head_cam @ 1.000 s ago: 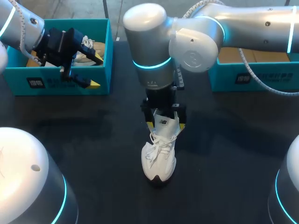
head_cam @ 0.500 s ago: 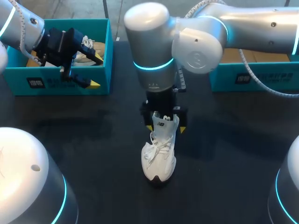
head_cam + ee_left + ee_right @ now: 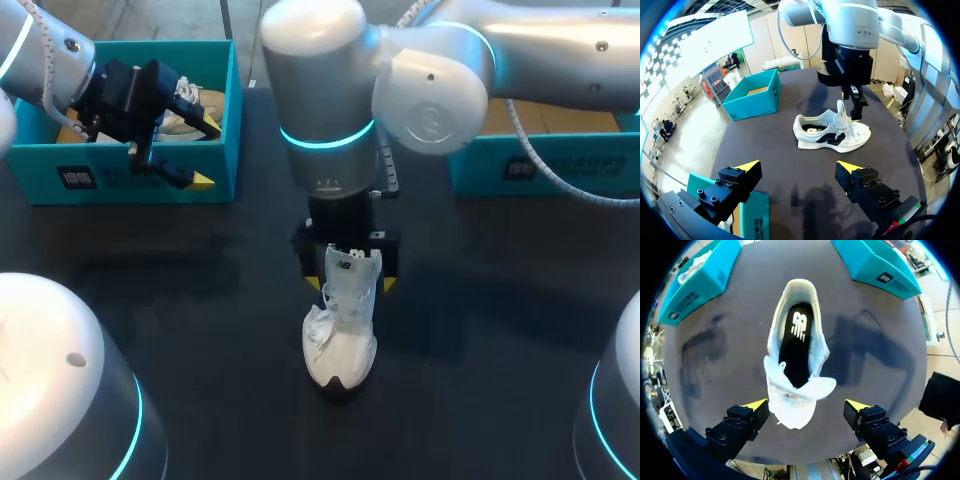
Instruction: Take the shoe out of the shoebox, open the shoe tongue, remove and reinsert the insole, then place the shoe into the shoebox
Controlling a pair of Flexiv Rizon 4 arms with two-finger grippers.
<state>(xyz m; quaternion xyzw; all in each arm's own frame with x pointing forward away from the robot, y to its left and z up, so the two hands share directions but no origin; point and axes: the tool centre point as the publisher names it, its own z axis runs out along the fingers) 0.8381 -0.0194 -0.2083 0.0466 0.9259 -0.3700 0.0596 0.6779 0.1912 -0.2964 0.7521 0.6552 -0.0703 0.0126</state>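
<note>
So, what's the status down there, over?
Left gripper open, by the left shoebox. Right gripper open, above the white shoe. Tongue up, insole in. Nothing blocking.

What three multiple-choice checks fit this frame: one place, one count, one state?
1. The left gripper is: A at the left teal shoebox; B far over on the right side; C out of view.
2. Teal shoeboxes in view: A one; B two; C three.
3. The sneaker's insole is: A lying beside it; B in the left fingers; C seated inside it.

A: the head view shows it over that box's front corner.
B: the left one and the right teal shoebox.
C: the right wrist view looks down on it inside the shoe.
</note>
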